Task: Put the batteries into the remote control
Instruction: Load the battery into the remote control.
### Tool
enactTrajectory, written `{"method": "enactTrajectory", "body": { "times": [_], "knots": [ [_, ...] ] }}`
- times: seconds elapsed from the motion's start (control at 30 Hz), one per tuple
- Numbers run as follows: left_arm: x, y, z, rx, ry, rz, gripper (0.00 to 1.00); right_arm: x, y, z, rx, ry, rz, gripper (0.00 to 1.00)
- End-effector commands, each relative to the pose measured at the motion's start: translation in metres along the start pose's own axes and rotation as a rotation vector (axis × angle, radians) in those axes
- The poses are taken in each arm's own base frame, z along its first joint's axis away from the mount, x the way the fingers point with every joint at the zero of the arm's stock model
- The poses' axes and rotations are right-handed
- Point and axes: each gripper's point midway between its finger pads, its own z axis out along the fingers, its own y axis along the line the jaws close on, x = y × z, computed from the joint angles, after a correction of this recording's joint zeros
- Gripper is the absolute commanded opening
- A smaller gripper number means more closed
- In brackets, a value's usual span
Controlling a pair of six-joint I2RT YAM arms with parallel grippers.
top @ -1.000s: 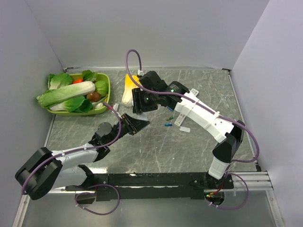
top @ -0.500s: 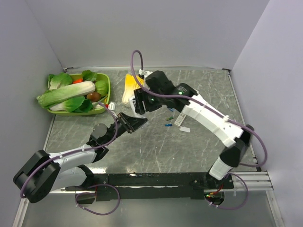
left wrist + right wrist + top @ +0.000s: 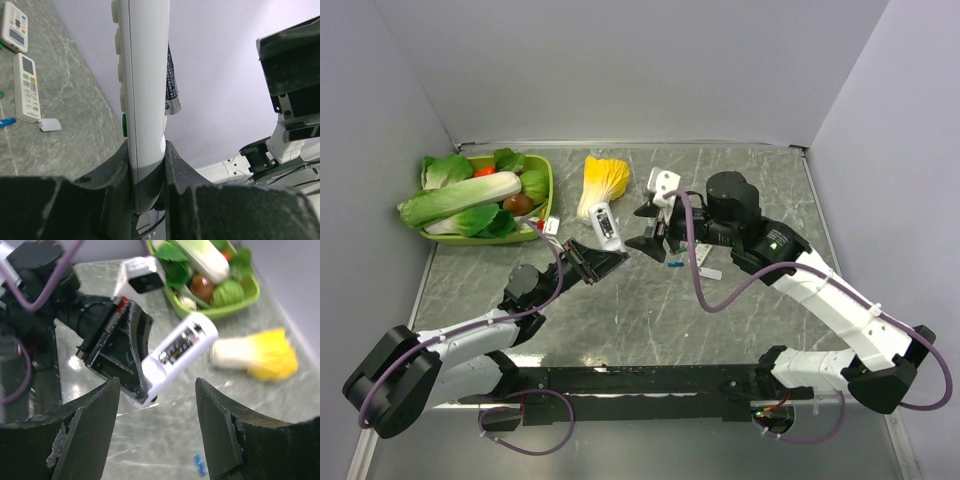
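My left gripper [image 3: 599, 262] is shut on the lower end of a white remote control [image 3: 605, 224] and holds it up off the table. The wrist view shows the remote [image 3: 142, 95] edge-on between the fingers, with a dark labelled cylinder [image 3: 171, 87] at its back. In the right wrist view the remote's [image 3: 176, 357] open back shows a battery [image 3: 181, 344] seated inside. My right gripper [image 3: 646, 228] is open and empty, just right of the remote. A blue battery [image 3: 674, 264] and a green battery [image 3: 680, 250] lie on the table; the blue one [image 3: 201, 465] also shows below my right gripper [image 3: 156, 386].
A green basket [image 3: 546, 190] of vegetables stands at the far left, and a yellow cabbage [image 3: 603, 178] lies beside it. Two more white remotes [image 3: 26, 87] [image 3: 14, 27] and a small white cover [image 3: 48, 125] lie on the marble table under the right arm.
My right arm has pulled back to the right, away from the remote, which now shows in full. My left gripper still holds the remote in about the same place.
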Motion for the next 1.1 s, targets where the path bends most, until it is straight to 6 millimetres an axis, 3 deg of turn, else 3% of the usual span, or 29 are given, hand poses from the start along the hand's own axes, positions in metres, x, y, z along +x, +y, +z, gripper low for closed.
{"method": "enactTrajectory", "body": {
  "times": [0.0, 0.43, 1.07],
  "knots": [
    [-0.005, -0.032, 0.002, 0.128, 0.007, 0.029, 0.02, -0.013, 0.012, 0.013, -0.177, -0.110, -0.364, 0.68],
    [0.003, -0.040, 0.007, 0.165, 0.073, 0.052, 0.02, 0.014, 0.005, 0.034, -0.320, -0.070, -0.497, 0.48],
    [0.005, -0.044, 0.009, 0.186, 0.098, 0.061, 0.02, 0.026, 0.000, 0.049, -0.318, -0.075, -0.512, 0.45]
  ]
}}
